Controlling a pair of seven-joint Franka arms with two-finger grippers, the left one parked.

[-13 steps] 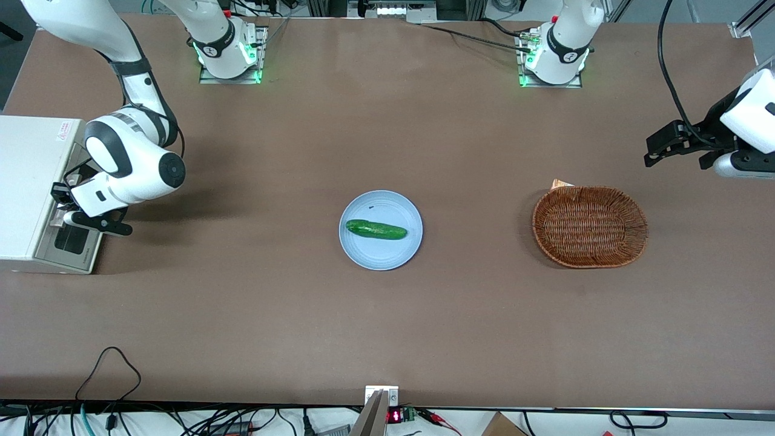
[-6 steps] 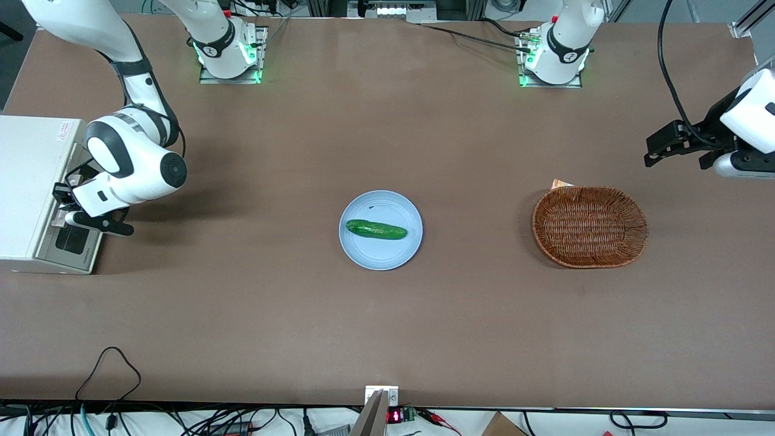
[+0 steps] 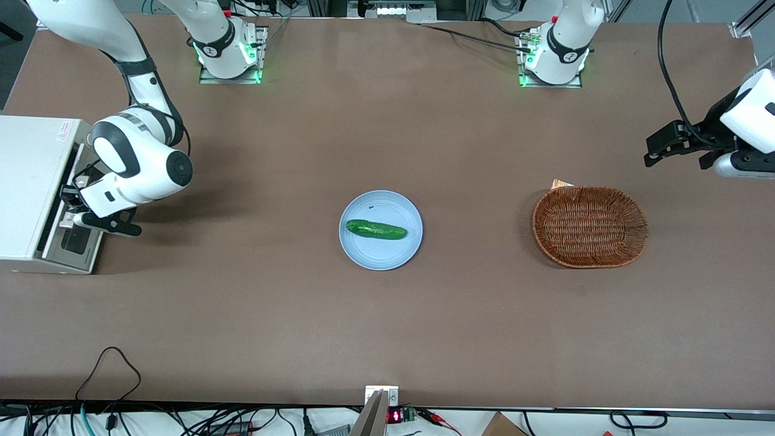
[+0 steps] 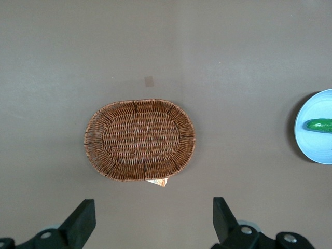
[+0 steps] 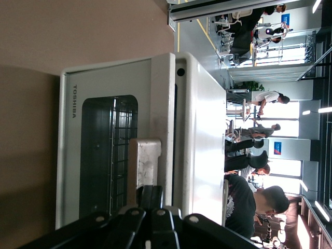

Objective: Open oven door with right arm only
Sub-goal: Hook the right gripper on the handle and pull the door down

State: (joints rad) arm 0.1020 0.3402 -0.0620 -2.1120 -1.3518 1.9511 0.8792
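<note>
Oven (image 3: 27,191), white and boxy, stands at the working arm's end of the table (image 3: 387,315). Its door (image 3: 75,239) faces the table's middle and is tilted slightly away from the oven body, a narrow dark gap showing along its upper edge. The right arm (image 3: 136,160) bends down in front of the oven, and its gripper (image 3: 68,209) sits at the door's handle (image 5: 145,163), jaws shut and hooked at that silver bar. Nearer the table's middle than the oven lies a blue plate (image 3: 381,254) holding a cucumber (image 3: 376,229). Toward the parked arm's end rests a wicker basket (image 3: 590,226).
</note>
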